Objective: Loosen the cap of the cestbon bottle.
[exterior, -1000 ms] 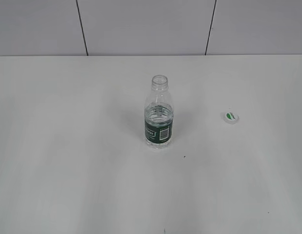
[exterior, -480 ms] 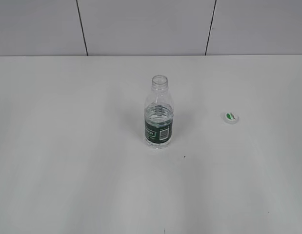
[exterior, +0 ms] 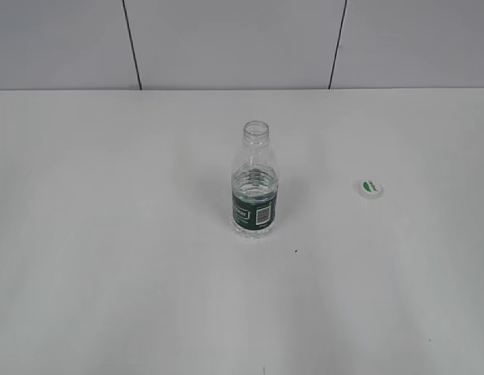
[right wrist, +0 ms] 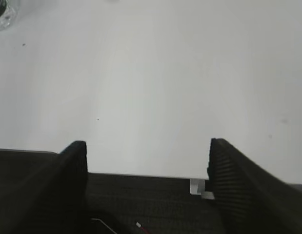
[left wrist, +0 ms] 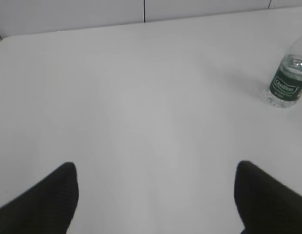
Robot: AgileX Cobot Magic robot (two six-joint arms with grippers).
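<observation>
The cestbon bottle (exterior: 253, 182) stands upright at the middle of the white table, its neck open with no cap on it. It also shows at the right edge of the left wrist view (left wrist: 289, 78). The cap (exterior: 370, 187) lies on the table to the bottle's right, logo up. Neither arm shows in the exterior view. My left gripper (left wrist: 155, 195) is open and empty, well back from the bottle. My right gripper (right wrist: 147, 161) is open and empty near the table's front edge; the bottle's base (right wrist: 2, 12) sits at that view's top left corner.
The white table (exterior: 109, 258) runs back to a grey panelled wall (exterior: 226, 39). A small dark speck (exterior: 295, 251) lies in front of the bottle. A dark surface (right wrist: 141, 200) lies below the table's front edge in the right wrist view.
</observation>
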